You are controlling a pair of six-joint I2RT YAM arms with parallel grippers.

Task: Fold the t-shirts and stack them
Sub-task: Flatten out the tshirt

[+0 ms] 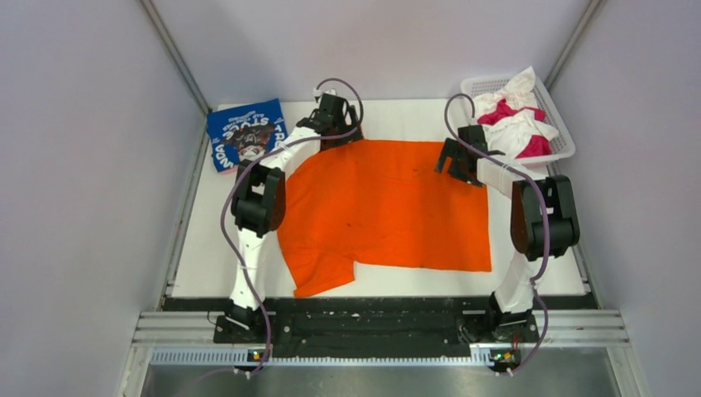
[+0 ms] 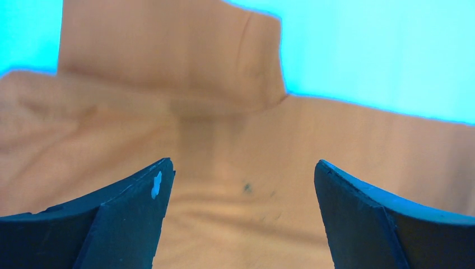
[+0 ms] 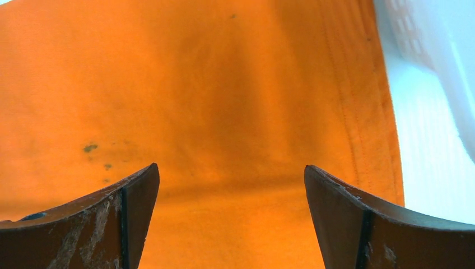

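Top view: the orange t-shirt point(image 1: 388, 207) lies spread flat on the white table point(image 1: 207, 265), filling the centre of the frame. One sleeve juts out at the lower left of the cloth, toward the arm bases. You can see a few small dark specks on the fabric.

The blue t-shirt point(image 1: 245, 134) with white lettering sits folded in the upper left, apart from the orange one and just left of the left arm.

The white lattice basket point(image 1: 488, 85) is in the upper right corner. Crumpled white and magenta shirts point(image 1: 517, 116) are heaped inside it.

Left gripper point(image 2: 242, 174): the jaws are spread wide with nothing between them. It is over the upper left corner of the orange shirt. Its wrist view shows the cloth below, with a sleeve at the upper centre of that frame. The fingertips do not touch the fabric.

Right gripper point(image 3: 231, 176): the jaws are likewise spread and hold nothing. It is over the upper right corner of the orange shirt, near the basket. Its wrist view shows the stitched hem running down the right side of that frame, with bare table beyond.
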